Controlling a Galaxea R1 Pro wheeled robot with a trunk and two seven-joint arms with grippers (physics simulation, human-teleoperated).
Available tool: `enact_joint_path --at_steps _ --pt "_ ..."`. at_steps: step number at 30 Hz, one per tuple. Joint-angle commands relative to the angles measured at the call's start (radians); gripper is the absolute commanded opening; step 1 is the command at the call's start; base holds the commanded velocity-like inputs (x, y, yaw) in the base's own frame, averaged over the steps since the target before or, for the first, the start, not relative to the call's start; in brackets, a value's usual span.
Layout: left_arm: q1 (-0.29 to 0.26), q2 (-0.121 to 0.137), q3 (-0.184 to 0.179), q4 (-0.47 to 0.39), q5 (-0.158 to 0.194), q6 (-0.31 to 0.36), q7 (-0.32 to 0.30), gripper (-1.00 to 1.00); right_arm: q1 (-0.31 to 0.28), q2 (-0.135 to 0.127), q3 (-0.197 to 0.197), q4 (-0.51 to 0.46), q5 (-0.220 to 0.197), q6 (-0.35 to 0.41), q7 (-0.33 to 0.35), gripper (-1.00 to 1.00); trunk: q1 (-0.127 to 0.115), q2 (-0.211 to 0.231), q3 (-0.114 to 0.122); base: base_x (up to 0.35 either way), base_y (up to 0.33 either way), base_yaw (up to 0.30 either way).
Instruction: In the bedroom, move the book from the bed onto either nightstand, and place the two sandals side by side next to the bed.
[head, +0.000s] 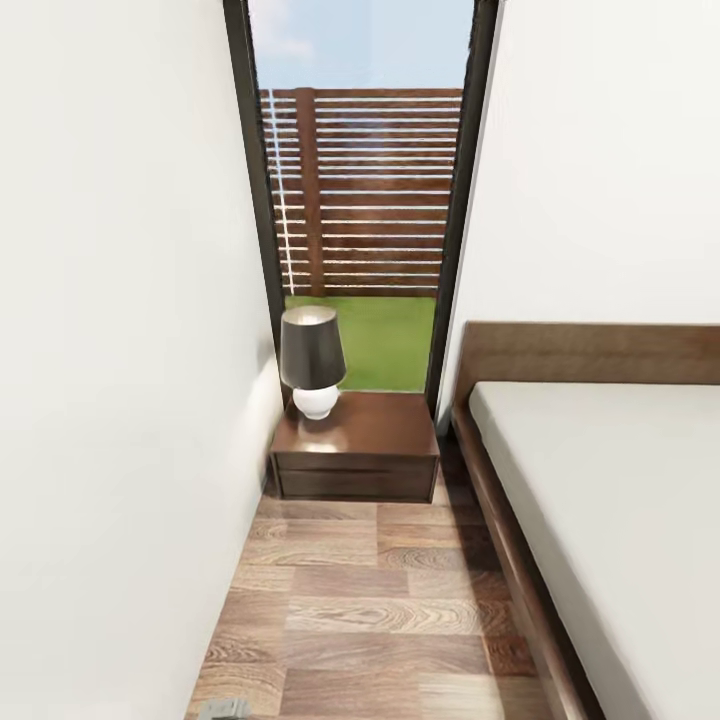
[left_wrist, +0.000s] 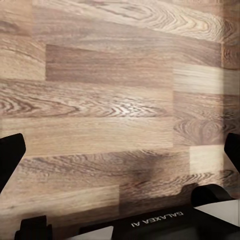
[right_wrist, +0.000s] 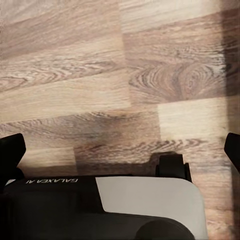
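- Left hand (left_wrist: 120, 150): two black fingertips (left_wrist: 10, 155) at the frame's edges, matte, blunt-ended.
- Right hand (right_wrist: 120, 150): matching black fingertips (right_wrist: 11, 150).
- Base (right_wrist: 145, 205): white rounded panel beside black housing; white "GALAXEA AI" lettering, seen inverted.
- Black castor wheel (right_wrist: 171, 165), rounded.
- Grey part (head: 222, 709) at the head view's lower edge; too small to identify.

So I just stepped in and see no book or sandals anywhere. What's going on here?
Nothing is being handled. The robot faces a narrow strip of wood floor between the wall and the bed, looking at the nightstand with a lamp under the window. Both wrist cameras look down at floor with open, empty tools.
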Motion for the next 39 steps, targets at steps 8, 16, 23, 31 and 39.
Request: enact_joint_path --at_steps 8,16,23,31,39 --pt "-0.001 0.0 0.007 0.001 -0.011 -0.005 -0.002 1.0 -0.001 -0.001 -0.008 0.004 0.01 -0.008 0.0 1.0 -0.031 0.056 0.024 0.0 0.0 0.0" --pt "-0.001 0.0 0.007 0.001 -0.011 -0.005 -0.002 1.0 -0.001 -0.001 -0.008 0.004 0.01 -0.008 0.0 1.0 -0.062 0.112 0.049 0.0 0.0 0.0" --pt "-0.001 -0.001 0.007 0.001 -0.011 -0.005 -0.002 1.0 -0.001 -0.001 -0.008 0.004 0.01 -0.008 0.0 1.0 -0.088 0.161 0.071 0.0 0.0 0.0" --pt "-0.001 0.0 0.007 0.001 -0.011 -0.005 -0.001 1.0 -0.001 -0.001 -0.008 0.004 0.01 -0.008 0.0 1.0 -0.119 0.217 0.096 0.0 0.0 0.0" --pt "-0.001 0.0 0.007 0.001 -0.011 -0.005 -0.001 1.0 -0.001 -0.001 -0.008 0.004 0.01 -0.008 0.0 1.0 -0.15 0.273 0.121 0.0 0.0 0.0"
